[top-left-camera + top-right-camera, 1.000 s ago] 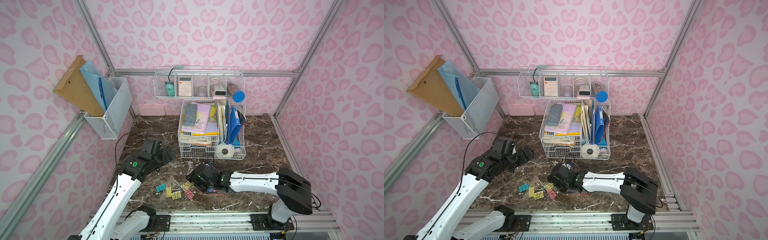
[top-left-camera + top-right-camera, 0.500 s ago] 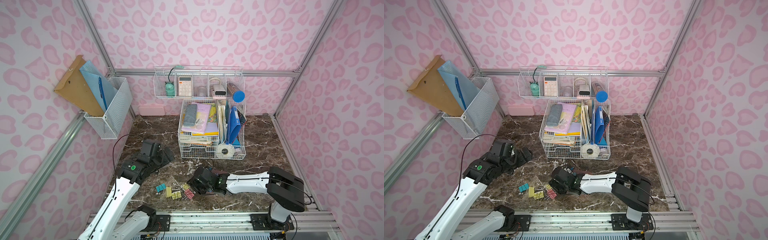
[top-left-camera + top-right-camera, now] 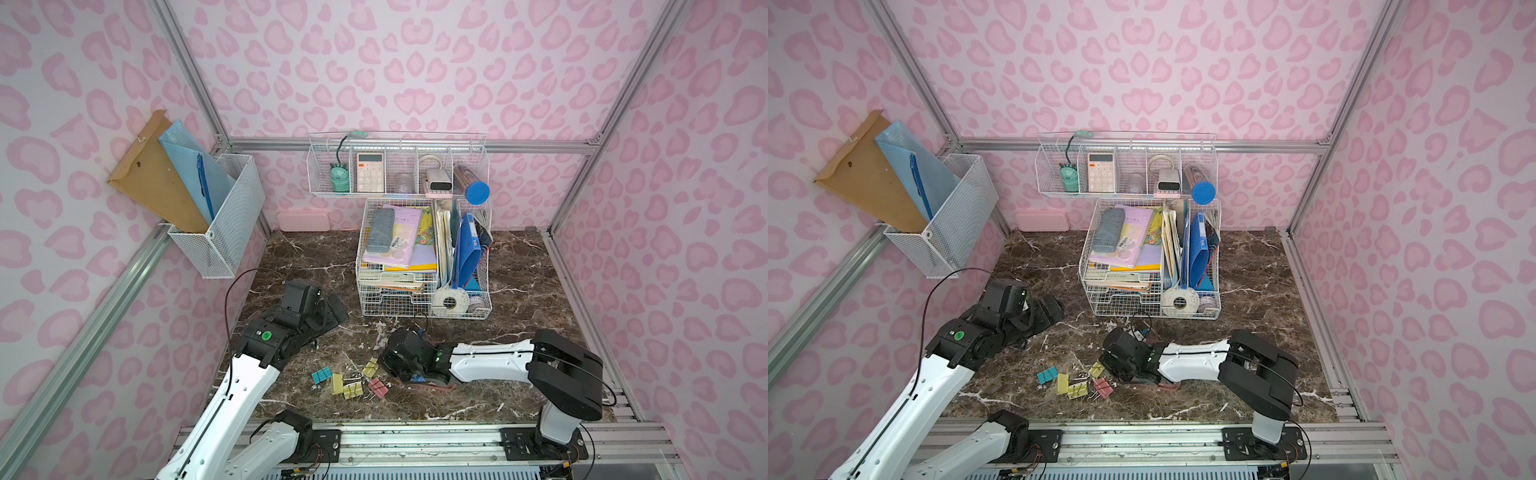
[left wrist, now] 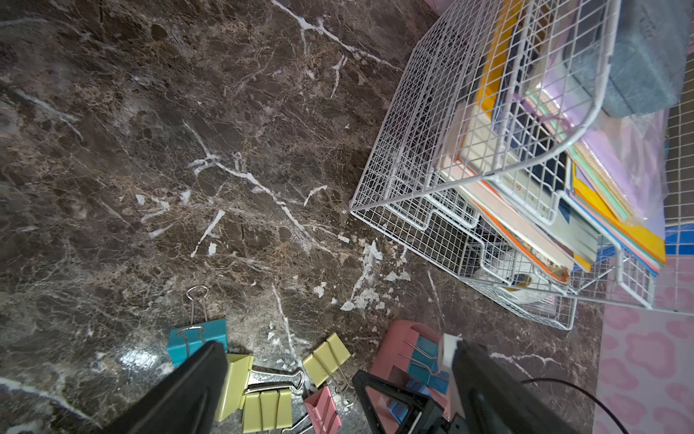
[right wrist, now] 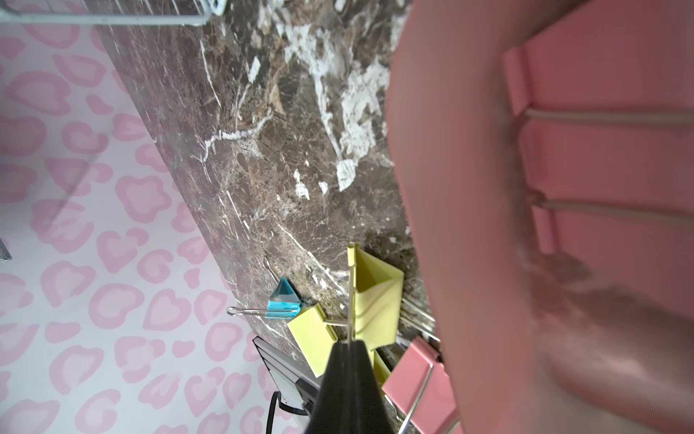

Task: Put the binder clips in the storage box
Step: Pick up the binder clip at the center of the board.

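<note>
Top views: right gripper [image 3: 381, 362] sits low at the edge of the loose binder clips [image 3: 349, 384] on the marble table [image 3: 519, 291], tips at a yellow clip [image 3: 369, 367]. The storage box [image 3: 434, 385] is mostly hidden under that arm, just beside the pile. Left gripper [image 3: 334, 309] hangs well apart from the pile, jaws wide. Left wrist: its spread fingers frame the pile; the box already holds teal and blue clips [image 4: 424, 360]. Right wrist: the jaws, part open a second ago, are now pinched narrow on the yellow clip's wire handle [image 5: 351, 293], and the clip looks still grounded. Judgement: the grasp has just been made, so next comes a short lift and carry over the box wall. The thin wire may swivel or slip.
</note>
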Controlling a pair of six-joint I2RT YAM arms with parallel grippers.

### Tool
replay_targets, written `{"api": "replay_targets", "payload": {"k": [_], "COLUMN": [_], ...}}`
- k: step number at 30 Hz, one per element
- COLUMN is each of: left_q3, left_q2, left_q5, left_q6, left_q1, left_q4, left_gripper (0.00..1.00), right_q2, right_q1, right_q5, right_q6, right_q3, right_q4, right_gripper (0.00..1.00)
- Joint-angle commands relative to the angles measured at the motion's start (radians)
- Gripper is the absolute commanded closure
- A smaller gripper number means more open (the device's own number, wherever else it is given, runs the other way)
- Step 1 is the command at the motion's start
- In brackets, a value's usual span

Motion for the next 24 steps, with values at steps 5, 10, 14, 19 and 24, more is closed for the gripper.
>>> {"api": "replay_targets", "payload": {"k": [5, 10, 14, 19, 24], "left_q3": [-0.005, -0.002, 0.001, -0.001, -0.009], "left_q2": [-0.005, -0.003, -0.007, -0.009, -0.02], "left_q5": [-0.015, -0.014, -0.019, -0.025, -0.037], "left_q6": [0.018, 0.02, 0.024, 0.029, 0.037], "left_q1": [0.001, 0.001, 0.001, 0.001, 0.001], "left_q4": [-0.015, -0.016, -0.021, -0.026, -0.029], "left_gripper": [0.01, 0.01, 0.01, 0.01, 0.01], "right_q2": [-0.005, 0.011, 0.035, 0.052, 0.01], "right_q1": [-0.001, -0.001, -0.001, -0.002, 0.002], "right_q5": [-0.009, -0.027, -0.042, -0.052, 0.0], "right_q6": [-0.066, -0.068, -0.068, -0.069, -0.174], "right_q3": [0.017, 0.017, 0.033, 0.048, 0.099], "right_q4": [-0.003, 0.018, 0.03, 0.043, 0.001], "right_gripper": [0.76, 0.68, 0.72, 0.89, 1.0]}}
